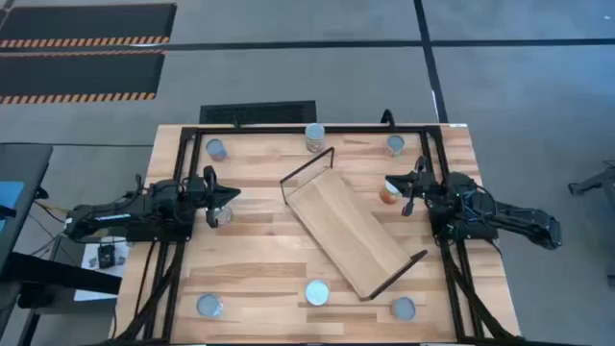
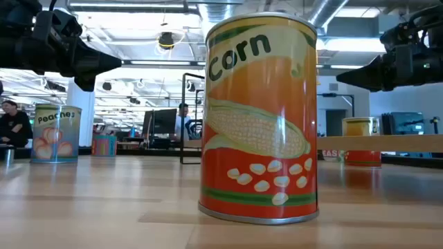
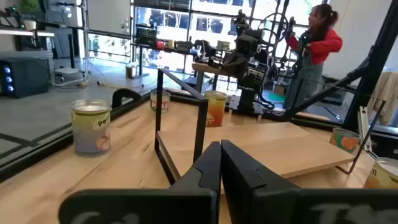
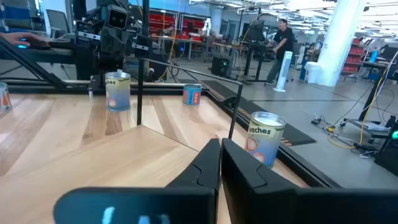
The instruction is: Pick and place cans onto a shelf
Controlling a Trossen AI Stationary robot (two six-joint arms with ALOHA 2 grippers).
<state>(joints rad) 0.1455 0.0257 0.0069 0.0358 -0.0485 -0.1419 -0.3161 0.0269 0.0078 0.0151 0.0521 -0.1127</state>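
The shelf (image 1: 348, 235), a light wooden board with black wire frames at both short ends, lies slantwise at the table's middle. Several cans stand upright around it: three along the far edge (image 1: 315, 137), three along the near edge, among them the corn can (image 1: 317, 292) that fills the low view (image 2: 259, 117). My left gripper (image 1: 231, 197) is shut and empty, raised over a can (image 1: 223, 215) at mid-left. My right gripper (image 1: 394, 185) is shut and empty, raised over an orange can (image 1: 389, 194) beside the shelf's far right side. Both wrist views show the fingers closed together (image 3: 221, 158) (image 4: 221, 155).
Black frame rails (image 1: 183, 130) run along the table's far edge and both sides. A peaches can (image 2: 55, 133) stands at the low view's left. People show in the room beyond the table (image 3: 314, 50). Bare tabletop lies between the shelf and the left arm.
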